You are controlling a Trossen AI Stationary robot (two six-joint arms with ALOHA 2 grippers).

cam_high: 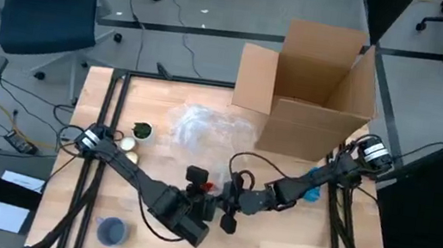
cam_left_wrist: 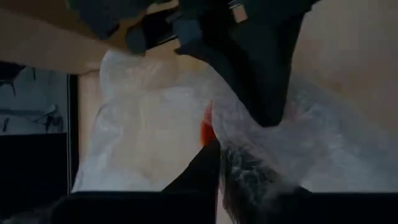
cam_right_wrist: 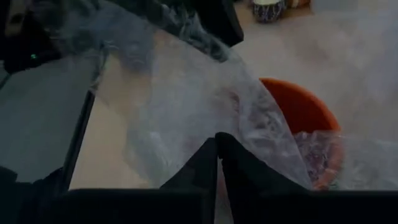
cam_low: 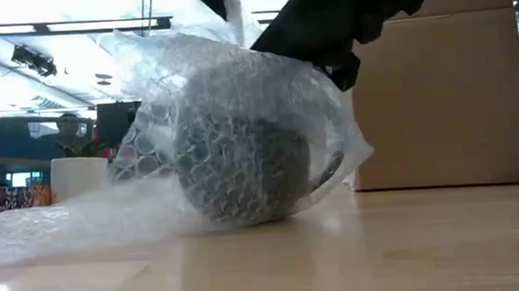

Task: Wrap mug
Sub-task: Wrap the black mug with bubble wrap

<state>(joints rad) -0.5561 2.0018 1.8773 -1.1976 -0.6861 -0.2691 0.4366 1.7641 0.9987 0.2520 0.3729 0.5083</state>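
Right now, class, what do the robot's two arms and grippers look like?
The left arm and right arm are dark, jointed links with black cables looping alongside. The right arm has a pale ringed joint. Each gripper ends in two dark, tapering fingers.

Even overhead light fills the high view, with soft shadows under both arms on the wooden table [cam_high: 292, 238]. In the low view, bright ceiling lights behind the bubble wrap [cam_low: 195, 122] wash out the background, glare streaks the tabletop and the foreground blurs. Both wrist views are dim and soft, the nearest parts dark and out of focus.
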